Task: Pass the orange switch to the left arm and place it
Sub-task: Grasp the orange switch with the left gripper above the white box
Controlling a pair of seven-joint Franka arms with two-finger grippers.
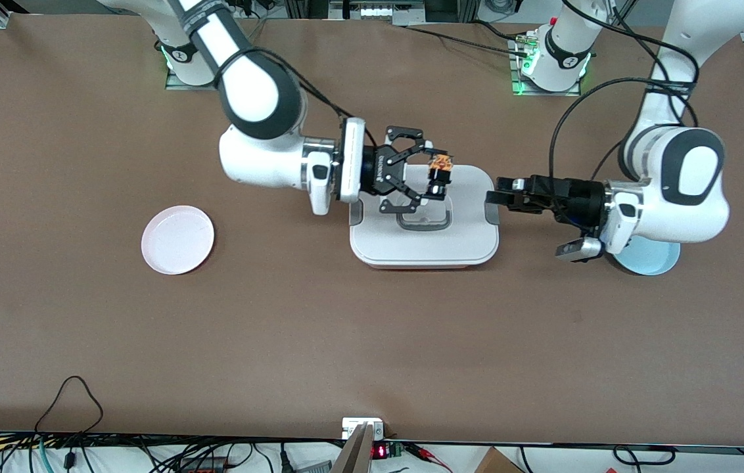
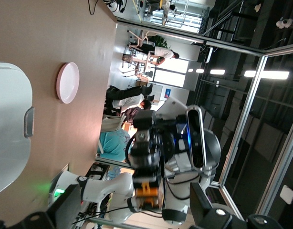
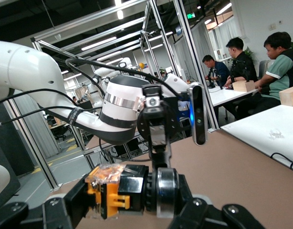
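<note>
The right hand (image 1: 436, 176) hangs over the white box (image 1: 424, 223), its fingers clamped on the orange switch (image 1: 439, 164), which is held in the air above the box's lid near the edge farther from the front camera. In the right wrist view the switch (image 3: 110, 188) sits pinched between the fingertips, orange cap and black body both showing. The left hand (image 1: 500, 197) hovers level with it just off the box's end toward the left arm's side, fingers spread wide and gripping nothing, pointed at the switch. The box rests mid-surface on the brown surface (image 1: 346, 341), grey clips at its ends. A pink plate (image 1: 177, 239) lies toward the right arm's end; a pale blue plate (image 1: 654, 257) sits under the left arm's wrist. In the room around the rig, aluminium framing, glass partitions and seated people at white desks are visible.
</note>
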